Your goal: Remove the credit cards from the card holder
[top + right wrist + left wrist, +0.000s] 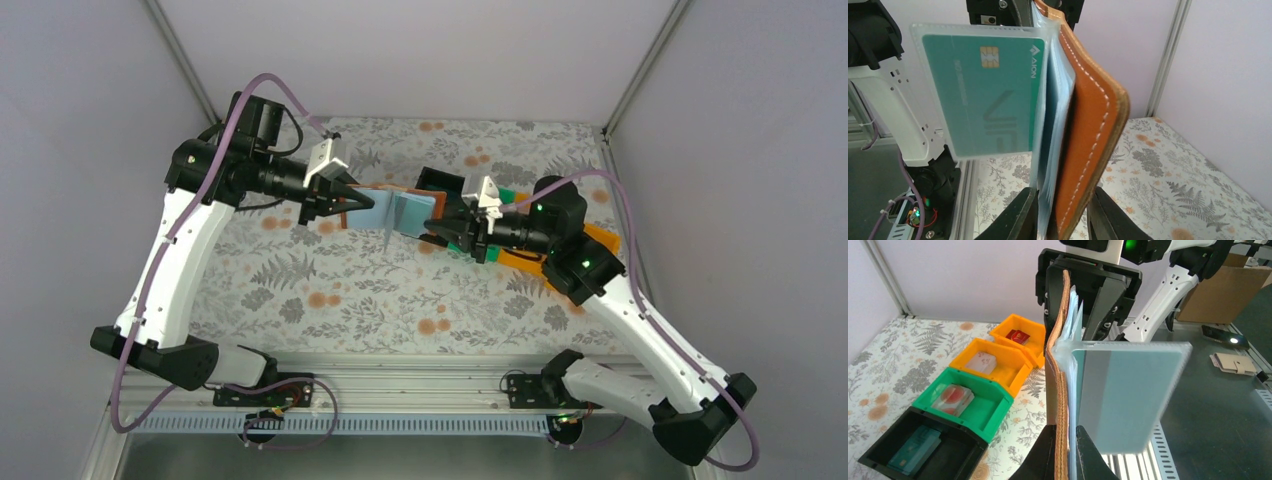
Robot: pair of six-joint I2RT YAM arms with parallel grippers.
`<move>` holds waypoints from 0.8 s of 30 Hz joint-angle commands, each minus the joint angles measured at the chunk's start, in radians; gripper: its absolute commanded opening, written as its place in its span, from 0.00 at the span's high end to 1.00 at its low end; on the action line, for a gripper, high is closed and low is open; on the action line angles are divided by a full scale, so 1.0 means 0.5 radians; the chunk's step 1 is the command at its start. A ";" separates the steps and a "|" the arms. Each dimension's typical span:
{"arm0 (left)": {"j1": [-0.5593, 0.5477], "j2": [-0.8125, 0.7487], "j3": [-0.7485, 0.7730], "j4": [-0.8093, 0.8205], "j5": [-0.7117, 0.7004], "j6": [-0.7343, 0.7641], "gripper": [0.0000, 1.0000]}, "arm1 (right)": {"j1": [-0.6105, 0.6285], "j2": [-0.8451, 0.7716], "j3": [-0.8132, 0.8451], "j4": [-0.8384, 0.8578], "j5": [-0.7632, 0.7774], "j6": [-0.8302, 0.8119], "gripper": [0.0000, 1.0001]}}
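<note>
Two grippers at the raised card holder (405,212): left gripper (358,200) clenched on its left end, right gripper (440,230) opening at its right. One teal card (983,95) sits in a clear sleeve (983,30).

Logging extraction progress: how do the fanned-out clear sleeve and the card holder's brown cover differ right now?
The clear sleeve sticks out sideways from the spine; the brown cover runs straight from the left hand to the right hand. The sleeve is see-through, showing a teal card inside; the cover is opaque stitched leather. Only the left hand pinches the cover; the sleeve hangs free. Both belong to one card holder, held on edge.
</note>
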 commanded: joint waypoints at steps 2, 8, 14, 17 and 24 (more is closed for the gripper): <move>-0.007 -0.011 0.035 0.012 0.079 0.057 0.98 | -0.008 0.044 -0.006 0.145 -0.071 0.071 0.68; -0.006 -0.010 -0.018 0.132 0.038 -0.092 0.98 | -0.005 0.117 0.037 0.148 -0.157 0.099 0.63; -0.006 -0.010 -0.035 0.283 -0.082 -0.313 0.98 | -0.005 0.076 0.011 0.106 -0.106 0.115 0.57; -0.005 -0.007 -0.036 0.317 -0.111 -0.368 0.97 | -0.007 0.020 -0.037 0.093 -0.080 0.115 0.52; -0.003 -0.001 -0.031 0.323 -0.116 -0.383 0.98 | -0.005 0.028 -0.016 -0.048 -0.104 0.087 0.43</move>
